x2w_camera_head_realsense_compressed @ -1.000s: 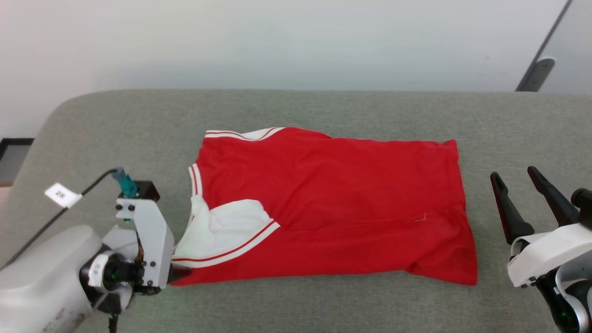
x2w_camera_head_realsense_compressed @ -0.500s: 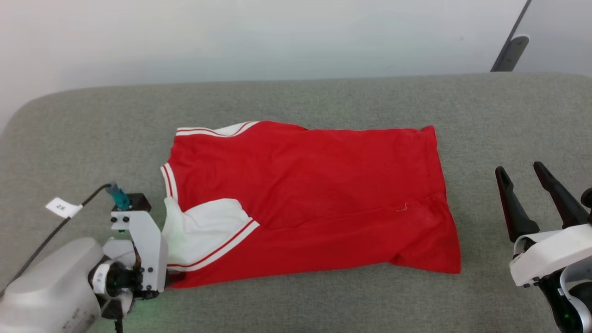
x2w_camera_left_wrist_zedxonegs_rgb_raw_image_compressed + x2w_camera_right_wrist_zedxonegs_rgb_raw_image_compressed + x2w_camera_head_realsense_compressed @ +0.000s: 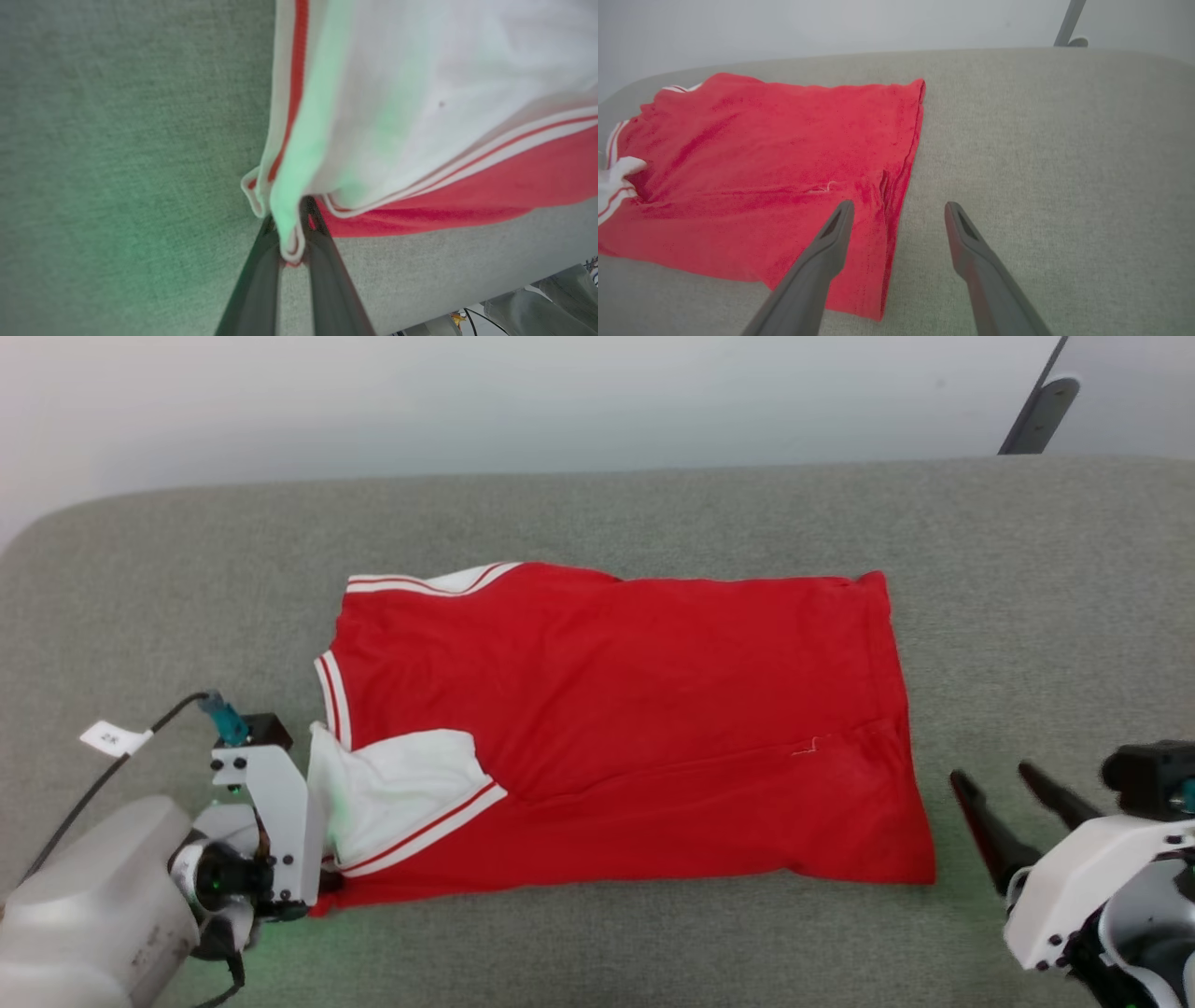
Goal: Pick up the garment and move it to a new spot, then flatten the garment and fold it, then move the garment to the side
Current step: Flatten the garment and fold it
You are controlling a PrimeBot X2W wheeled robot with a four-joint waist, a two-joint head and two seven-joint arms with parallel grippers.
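White garment hem (image 3: pixel 290 235) sits pinched between left jaws.

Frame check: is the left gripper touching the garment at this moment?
Touching. The left wrist view shows the left gripper shut on a bunched fold of the garment at its white, red-striped sleeve edge, with the cloth pinched inside it.

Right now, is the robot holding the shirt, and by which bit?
The left gripper pinches the garment by the trimmed edge of its white sleeve; the right gripper is open, holding nothing.
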